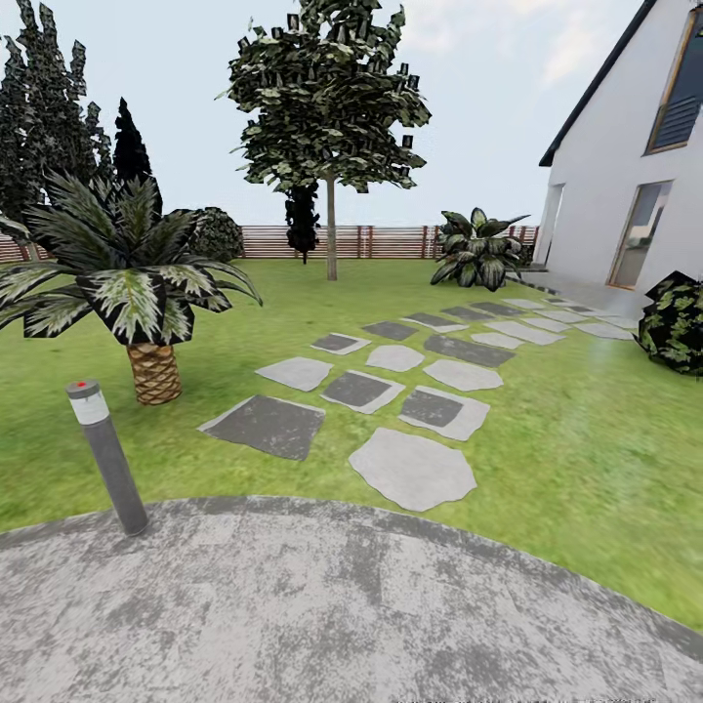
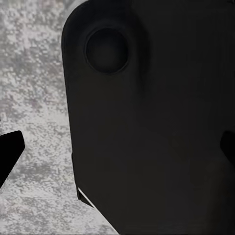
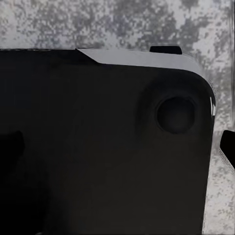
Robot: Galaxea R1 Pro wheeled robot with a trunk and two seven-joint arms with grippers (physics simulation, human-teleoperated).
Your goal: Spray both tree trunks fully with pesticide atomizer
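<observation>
I stand on a grey paved circle [image 1: 322,605] facing the garden's green grass floor [image 1: 557,439]. One tall tree [image 1: 327,88] rises at the back centre, its straight bare trunk [image 1: 331,229] in front of the fence. The pesticide atomizer is out of view, and no mist shows. In the left wrist view my left gripper [image 2: 117,149] is open, its dark fingertips [image 2: 10,152] wide apart over a black part of my own body. My right gripper [image 3: 117,147] is likewise open above that black body and the speckled paving.
A grey bollard lamp [image 1: 107,454] stands at the paving's left edge, with a short palm [image 1: 132,278] behind it. Stepping stones [image 1: 410,469] lead toward the white house [image 1: 615,186]. A dark bush [image 1: 674,322] sits right, a leafy plant [image 1: 478,249] by the slat fence [image 1: 391,241].
</observation>
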